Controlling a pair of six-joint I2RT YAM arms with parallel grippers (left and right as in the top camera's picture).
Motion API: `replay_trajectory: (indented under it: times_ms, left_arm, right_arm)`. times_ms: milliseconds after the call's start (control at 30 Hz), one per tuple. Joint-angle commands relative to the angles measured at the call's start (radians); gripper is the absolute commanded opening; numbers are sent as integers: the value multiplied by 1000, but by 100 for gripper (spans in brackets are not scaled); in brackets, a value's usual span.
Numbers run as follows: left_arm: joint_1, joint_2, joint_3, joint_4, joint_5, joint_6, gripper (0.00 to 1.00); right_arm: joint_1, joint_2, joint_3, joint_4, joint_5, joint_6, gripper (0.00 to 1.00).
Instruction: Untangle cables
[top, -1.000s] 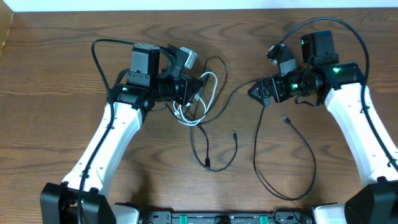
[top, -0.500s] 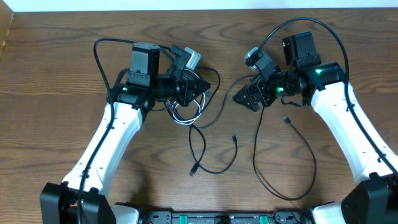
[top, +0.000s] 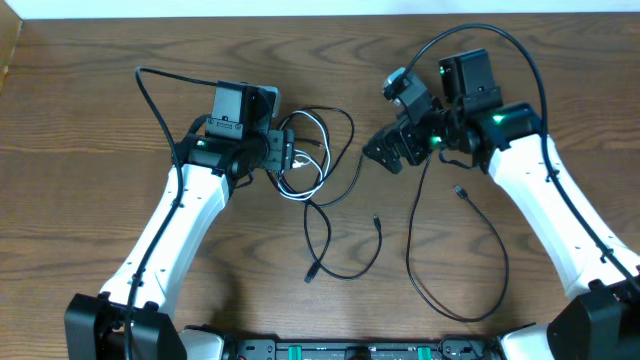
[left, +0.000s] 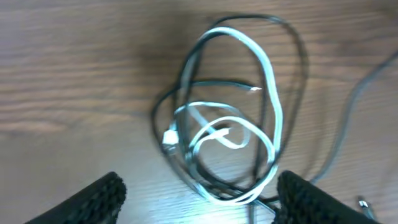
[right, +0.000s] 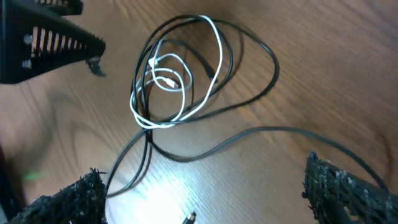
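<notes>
Cables lie knotted near the table's (top: 90, 90) middle, left of centre, white cable (left: 275, 112) looped through black cable (right: 275, 68). My left gripper (top: 284, 158) hangs spread over them, empty; right gripper (top: 383, 158) is splayed too, empty. Pinching both strands together risks tightening the knot

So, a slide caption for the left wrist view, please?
Open left gripper over a white cable tangled with a black cable on the table.

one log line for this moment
left tool: open | right tool: open | held: nothing | white cable: coiled, tangled with black cable
</notes>
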Motion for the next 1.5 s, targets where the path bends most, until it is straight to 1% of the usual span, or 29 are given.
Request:
replay_trajectory:
  times_ms: [0, 67, 167, 200, 300, 367, 467, 567, 633, 667, 733, 800, 867, 967, 1067, 1167, 1200, 1233, 1367, 1467]
  left_arm:
    - [5, -2, -6, -20, -177, -75, 83]
    - [5, -2, -6, -35, -242, -116, 84]
    - [5, -2, -6, -53, -297, -164, 84]
    - [5, -2, -6, -56, -303, -166, 84]
    - [5, -2, -6, -64, -312, -168, 85]
    - [5, -2, -6, -77, -356, -201, 85]
    - [5, -2, -6, -110, -427, -257, 85]
    - [5, -2, -6, -135, -427, -258, 86]
    - [5, -2, -6, -150, -426, -258, 85]
    - [5, -2, -6, -155, -426, -259, 85]
    - [5, -2, -6, -157, -426, -258, 86]
    - [5, -2, -6, -157, -426, -258, 86]
    - [5, -2, -6, -157, -426, -258, 86]
    - [5, -2, -6, -157, -422, -259, 86]
    - [5, -2, -6, -157, -422, -259, 86]
    - [5, -2, -6, -157, -422, -259, 86]
    - [5, -2, -6, -157, -422, -259, 86]
    - [5, -2, -6, -157, -422, -259, 86]
    - [5, -2, -6, -158, -421, -259, 86]
    - [5, -2, -6, -156, -396, -259, 86]
  right_arm:
    - [45, 32, -6, 33, 34, 53, 99]
    - [68, 67, -6, 69, 57, 79, 99]
    - [110, 150, -6, 132, 139, 137, 90]
    - [119, 175, -6, 149, 151, 151, 89]
    - [144, 255, -6, 214, 151, 193, 88]
    - [157, 290, -6, 255, 151, 211, 86]
    - [183, 335, -6, 333, 151, 232, 87]
    - [210, 370, -6, 406, 151, 231, 89]
    - [232, 401, -6, 462, 170, 231, 86]
    - [244, 421, -6, 487, 200, 232, 83]
    - [256, 440, -6, 508, 231, 235, 81]
    - [266, 454, -6, 515, 256, 236, 77]
    - [269, 459, -6, 515, 288, 241, 76]
    - [267, 459, -6, 517, 355, 264, 77]
    - [267, 462, -6, 518, 368, 264, 78]
    - [267, 470, -6, 520, 368, 264, 72]
    - [267, 478, -6, 520, 368, 264, 66]
    - [267, 481, -6, 519, 367, 265, 64]
    - [268, 515, -6, 520, 367, 272, 47]
    - [268, 519, -6, 515, 368, 276, 41]
